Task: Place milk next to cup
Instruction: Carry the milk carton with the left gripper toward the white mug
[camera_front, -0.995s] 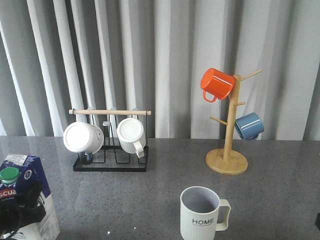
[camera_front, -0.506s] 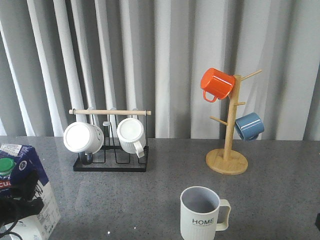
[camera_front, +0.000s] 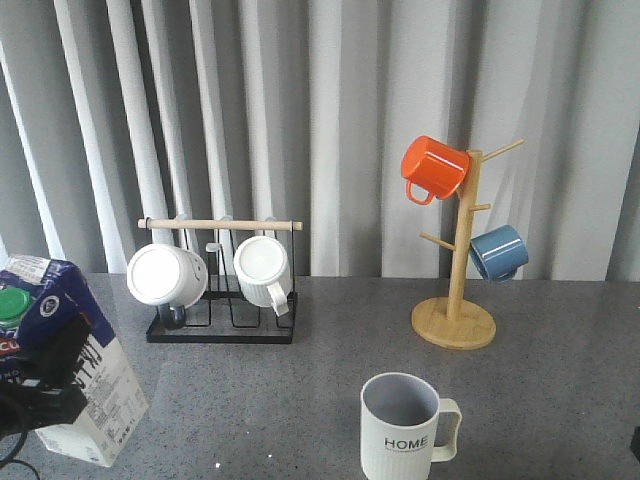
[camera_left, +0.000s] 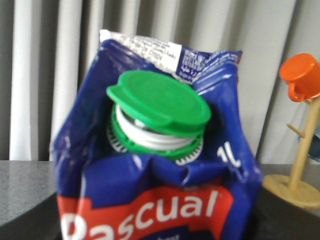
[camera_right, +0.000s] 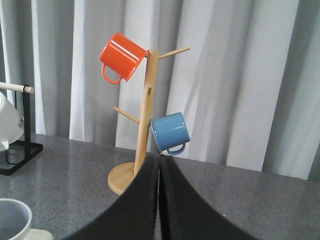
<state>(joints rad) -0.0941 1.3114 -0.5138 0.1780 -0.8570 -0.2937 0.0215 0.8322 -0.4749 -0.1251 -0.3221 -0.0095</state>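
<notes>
Front view: the milk (camera_front: 75, 355), tilted at the counter's (camera_front: 560, 370) left edge, is gripped by the left hand (camera_front: 35, 395); it sits higher than a second ago. Bare counter separates it from the cup (camera_front: 405, 428).

Left wrist view: green cap (camera_left: 157, 102) close up.

Right wrist view: right hand (camera_right: 158, 200) closed, holding nothing.

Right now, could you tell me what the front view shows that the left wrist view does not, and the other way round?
Only the front view shows the HOME cup, the black rack with two white mugs, the blue mug, and the left gripper holding the tilted milk carton. Only the left wrist view shows the carton's green cap close up and the red "Pascual" band in full. Both show the milk, the orange mug, the wooden mug tree and the curtain.
</notes>
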